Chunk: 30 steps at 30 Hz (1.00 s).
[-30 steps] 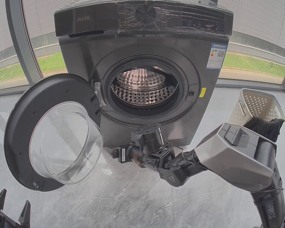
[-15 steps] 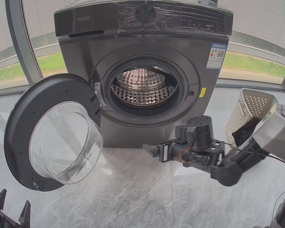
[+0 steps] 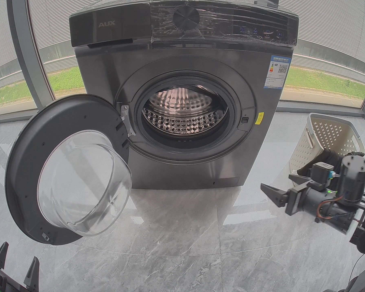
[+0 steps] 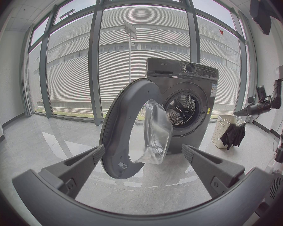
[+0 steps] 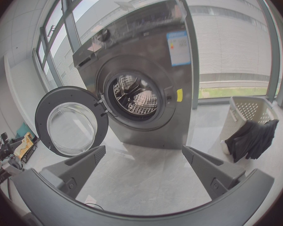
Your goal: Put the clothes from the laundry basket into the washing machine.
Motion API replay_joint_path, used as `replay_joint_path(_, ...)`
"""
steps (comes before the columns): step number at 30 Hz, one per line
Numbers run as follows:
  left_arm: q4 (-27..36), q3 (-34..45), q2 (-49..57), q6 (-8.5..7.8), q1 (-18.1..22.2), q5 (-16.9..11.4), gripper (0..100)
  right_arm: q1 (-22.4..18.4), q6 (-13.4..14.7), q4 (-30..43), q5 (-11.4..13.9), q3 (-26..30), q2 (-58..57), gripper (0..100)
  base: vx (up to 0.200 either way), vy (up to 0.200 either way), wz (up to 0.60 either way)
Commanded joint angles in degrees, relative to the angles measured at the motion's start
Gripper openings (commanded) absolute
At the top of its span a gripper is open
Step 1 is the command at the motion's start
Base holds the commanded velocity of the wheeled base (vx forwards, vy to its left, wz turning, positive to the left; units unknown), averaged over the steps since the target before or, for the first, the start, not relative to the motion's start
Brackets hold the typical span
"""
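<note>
Okay, the step in hand looks like the pick: your right gripper (image 3: 282, 187) is empty with its jaws spread wide, hanging above the floor (image 3: 182, 232) just in front of the laundry basket (image 3: 332, 120) and pointing away from it, toward the robot's left. The clothes (image 5: 251, 140) are a dark bundle draped over the basket's front rim and hanging down its outside. Swing the wrist round to face that bundle first. Come in on the thick bunched part at the rim, not the thin hanging edge, and keep the fingertips off the plastic wall. The basket looks light, so I'd expect it to slide or tip if you snag it. Close fully, then lift straight up until the cloth clears the rim before you travel. The washing machine (image 3: 109, 74) is ready: its door (image 3: 32, 151) is swung fully open to the left and the drum (image 3: 184, 110) looks empty. Your left gripper (image 3: 17, 260) sits low at the left, also spread wide and holding nothing, so keep it parked there.
</note>
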<state>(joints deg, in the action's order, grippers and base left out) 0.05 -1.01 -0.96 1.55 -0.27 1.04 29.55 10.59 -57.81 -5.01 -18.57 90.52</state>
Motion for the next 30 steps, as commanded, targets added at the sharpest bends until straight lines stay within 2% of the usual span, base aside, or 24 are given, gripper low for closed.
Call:
replay_joint_path(1,0.0,0.9,1.0,0.03,0.0,0.0,100,-5.9,-4.1,-0.7,-0.1,8.4,-15.4,100,0.000,0.000,0.00)
replay_joint_path(8,0.0,0.9,1.0,0.03,0.0,0.0,100,-12.5,-7.3,-0.4,0.3,16.2,-25.6,100,0.000,0.000,0.00)
replay_joint_path(11,0.0,0.9,1.0,0.03,0.0,0.0,100,-16.5,-10.5,1.4,2.2,18.6,-30.6,100,0.000,0.000,0.00)
replay_joint_path(13,0.0,0.9,1.0,0.03,0.0,0.0,100,-17.4,-11.1,2.9,2.8,18.6,-32.2,100,0.000,0.000,0.00)
replay_joint_path(15,0.0,0.9,1.0,0.03,0.0,0.0,100,-18.4,-13.2,10.9,3.5,18.6,-43.7,100,0.000,0.000,0.00)
replay_joint_path(18,0.0,0.9,1.0,0.03,0.0,0.0,100,-19.2,-15.2,21.1,3.3,18.6,-52.7,100,0.000,0.000,0.00)
replay_joint_path(21,0.0,0.9,1.0,0.03,0.0,0.0,100,-21.1,-15.3,32.6,3.5,18.6,-64.6,100,0.000,0.000,0.00)
replay_joint_path(24,0.0,0.9,1.0,0.03,0.0,0.0,100,-23.0,-15.3,40.5,3.6,18.6,-72.6,100,0.000,0.000,0.00)
replay_joint_path(30,0.0,0.9,1.0,0.03,0.0,0.0,100,-26.0,-15.3,47.5,4.0,18.6,-79.6,100,0.000,0.000,0.00)
